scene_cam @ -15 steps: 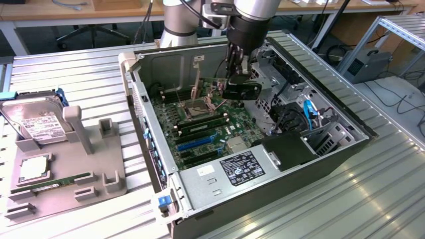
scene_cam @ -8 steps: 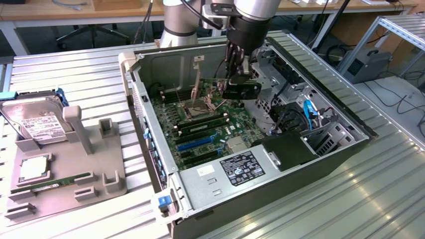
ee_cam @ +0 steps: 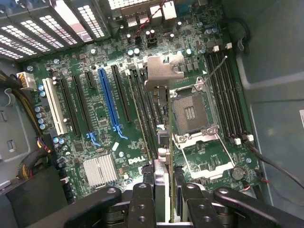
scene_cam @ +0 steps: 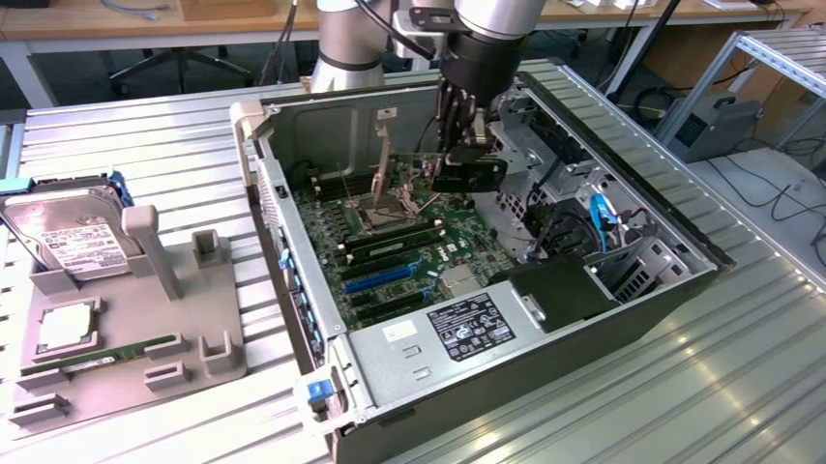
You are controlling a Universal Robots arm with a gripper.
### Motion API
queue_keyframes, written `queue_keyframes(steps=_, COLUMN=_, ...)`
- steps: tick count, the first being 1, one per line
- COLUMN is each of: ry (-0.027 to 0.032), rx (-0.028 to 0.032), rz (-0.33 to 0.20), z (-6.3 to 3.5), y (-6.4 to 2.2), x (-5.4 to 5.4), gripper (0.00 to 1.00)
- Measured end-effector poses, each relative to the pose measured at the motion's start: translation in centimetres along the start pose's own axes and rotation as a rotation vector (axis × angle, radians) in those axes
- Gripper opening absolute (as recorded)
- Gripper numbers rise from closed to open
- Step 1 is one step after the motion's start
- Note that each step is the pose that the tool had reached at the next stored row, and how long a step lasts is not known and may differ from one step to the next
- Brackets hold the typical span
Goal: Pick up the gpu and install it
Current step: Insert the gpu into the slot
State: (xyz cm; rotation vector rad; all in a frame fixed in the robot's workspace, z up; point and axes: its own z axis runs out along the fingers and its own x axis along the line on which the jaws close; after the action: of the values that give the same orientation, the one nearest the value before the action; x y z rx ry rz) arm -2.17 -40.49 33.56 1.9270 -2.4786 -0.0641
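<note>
Wrist view | gripper clamped on graphics card | held upright on edge above motherboard, apparently for slotting in.

Free room above the motherboard around the gpu; drive cage and cables crowd the exterior view's right, case wall the left

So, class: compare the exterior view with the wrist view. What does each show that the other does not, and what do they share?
Exterior view: the hard drive and memory stick on the grey holder beside the open computer case. Wrist view: the Dell lettering on the motherboard. Both: the motherboard, with the gripper shut on the gpu over it.
</note>
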Motion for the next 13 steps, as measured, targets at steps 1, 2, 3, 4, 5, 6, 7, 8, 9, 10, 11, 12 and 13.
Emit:
queue_keyframes(steps=1, ry=0.0001, rx=-0.0001, rz=-0.005, z=0.00, y=0.00, x=0.00, gripper=0.27)
queue_keyframes(steps=2, ry=0.0003, rx=-0.0002, rz=-0.009, z=0.00, y=0.00, x=0.00, gripper=0.27)
queue_keyframes(steps=3, ry=0.0005, rx=-0.0003, rz=-0.014, z=0.00, y=0.00, x=0.00, gripper=0.27)
queue_keyframes(steps=4, ry=0.0007, rx=-0.0004, rz=-0.019, z=0.00, y=0.00, x=0.00, gripper=0.27)
queue_keyframes(steps=5, ry=0.0008, rx=-0.0005, rz=-0.023, z=0.00, y=0.00, x=0.00, gripper=0.27)
queue_keyframes(steps=6, ry=0.0010, rx=-0.0006, rz=-0.028, z=0.00, y=0.00, x=0.00, gripper=0.27)
queue_keyframes(steps=7, ry=0.0011, rx=-0.0007, rz=-0.032, z=0.00, y=0.00, x=0.00, gripper=0.27)
queue_keyframes(steps=8, ry=0.0013, rx=-0.0009, rz=-0.037, z=0.00, y=0.00, x=0.00, gripper=0.27)
queue_keyframes(steps=9, ry=0.0014, rx=-0.0010, rz=-0.041, z=0.00, y=0.00, x=0.00, gripper=0.27)
queue_keyframes(steps=10, ry=0.0016, rx=-0.0010, rz=-0.045, z=0.00, y=0.00, x=0.00, gripper=0.27)
queue_keyframes(steps=11, ry=0.0017, rx=-0.0011, rz=-0.051, z=0.00, y=0.00, x=0.00, gripper=0.27)
queue_keyframes(steps=12, ry=0.0020, rx=-0.0013, rz=-0.057, z=0.00, y=0.00, x=0.00, gripper=0.27)
queue_keyframes(steps=13, ry=0.0021, rx=-0.0014, rz=-0.062, z=0.00, y=0.00, x=0.00, gripper=0.27)
